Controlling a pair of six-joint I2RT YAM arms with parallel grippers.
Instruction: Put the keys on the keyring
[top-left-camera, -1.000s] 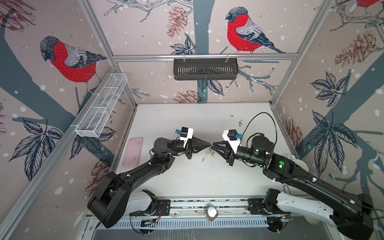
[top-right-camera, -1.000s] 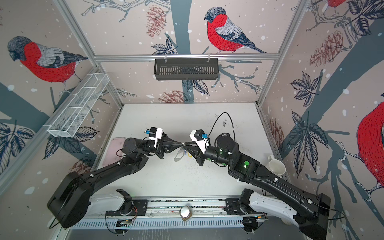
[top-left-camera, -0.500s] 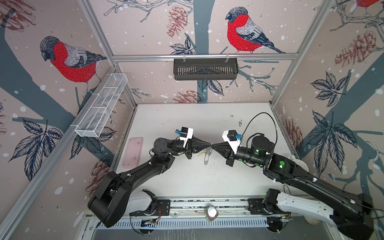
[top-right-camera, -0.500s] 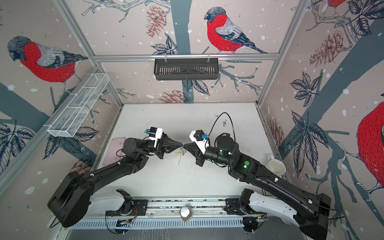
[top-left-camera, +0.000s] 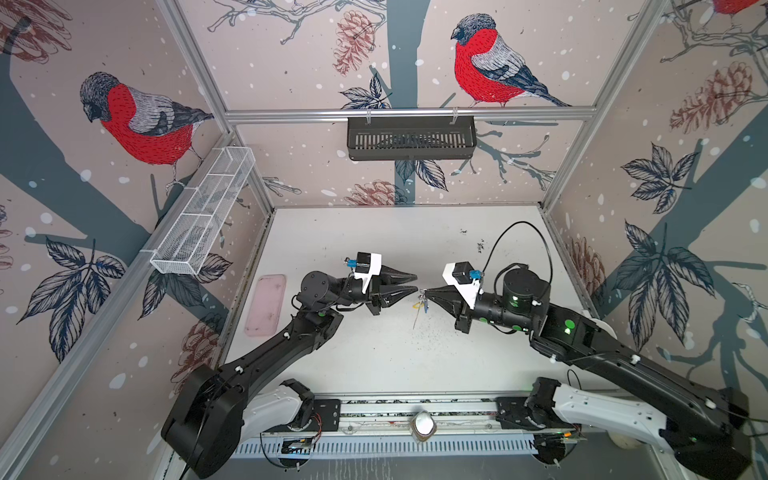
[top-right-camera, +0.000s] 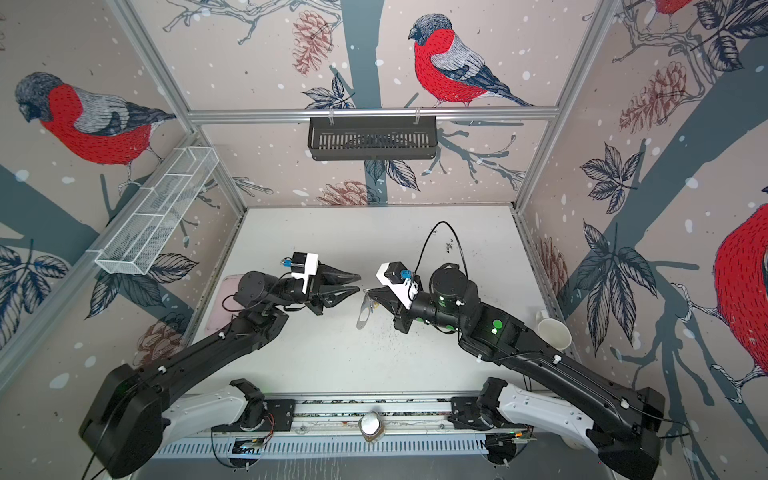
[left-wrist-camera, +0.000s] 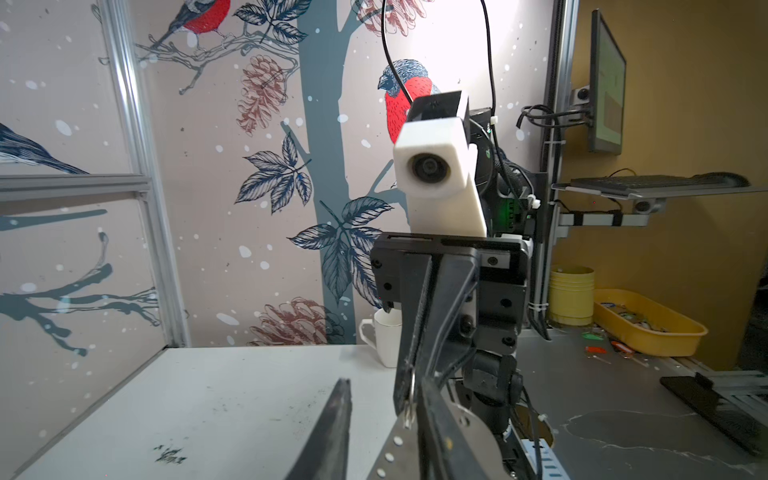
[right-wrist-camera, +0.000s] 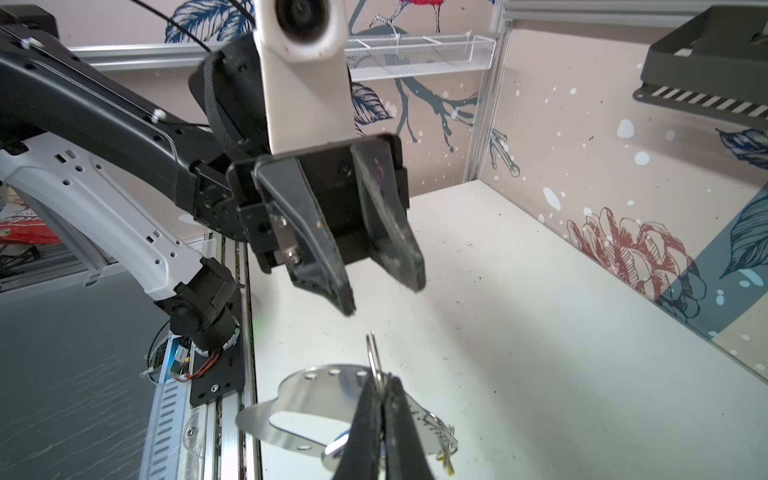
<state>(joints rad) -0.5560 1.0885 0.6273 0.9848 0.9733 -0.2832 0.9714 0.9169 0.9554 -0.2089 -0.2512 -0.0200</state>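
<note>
At the centre of both top views, above the bench (top-left-camera: 374, 353), the right claw (top-left-camera: 425, 292) is clamped on the top edge of the keyring (top-right-camera: 363, 311), whose plate hangs with its long axis pointing down at the bench. The keys (top-left-camera: 420, 306), blue and yellow tags showing, dangle just beside it. Further left in frame, the left claw (top-left-camera: 414, 283) stands apart and empty, tips level with that grip, near but not touching.
</note>
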